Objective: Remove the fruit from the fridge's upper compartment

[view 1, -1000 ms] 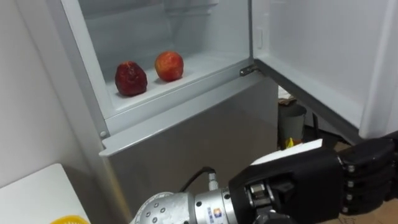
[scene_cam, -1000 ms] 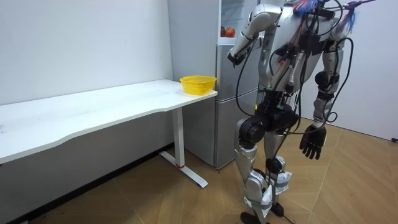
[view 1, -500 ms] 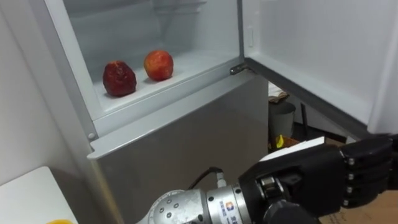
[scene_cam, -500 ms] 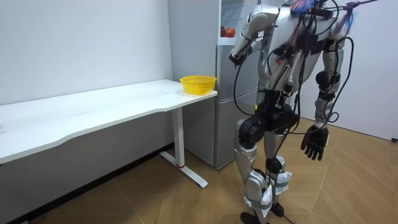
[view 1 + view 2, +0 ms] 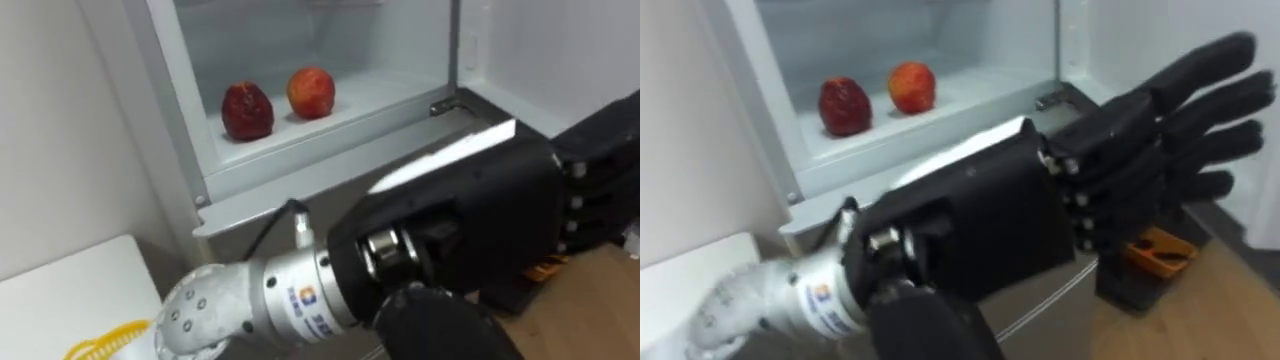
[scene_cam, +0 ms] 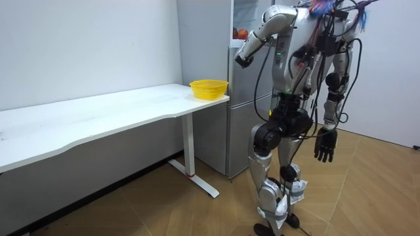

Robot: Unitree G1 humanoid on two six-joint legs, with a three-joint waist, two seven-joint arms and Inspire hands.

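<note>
Over the last second I watched the left robot hand [image 5: 990,215] rise from the lower right of the eye view to its centre, nearer the fridge front. The head camera had swung a little as well. The hand's fingers [image 5: 1200,95] were spread wide and straight, pointing to the upper right of the frame, and held nothing.

The two apples lay in the open upper fridge [image 5: 970,30], on its bottom shelf in the upper left of the frame. The dark red apple [image 5: 844,106] sat on the left and the lighter red apple [image 5: 911,87] just beside it on the right, close together. Both were above and to the left of the hand, well apart from it, with the back of the hand turned toward me. The fridge door [image 5: 560,50] stood open along the right side.

In the room view the robot stood facing the fridge, with the right robot hand [image 6: 324,144] hanging low at its side, fingers loose and empty. A yellow basket [image 6: 209,88] sat on the end of the white worktop [image 6: 98,115] nearest the fridge. I could not tell what lay in it.
</note>
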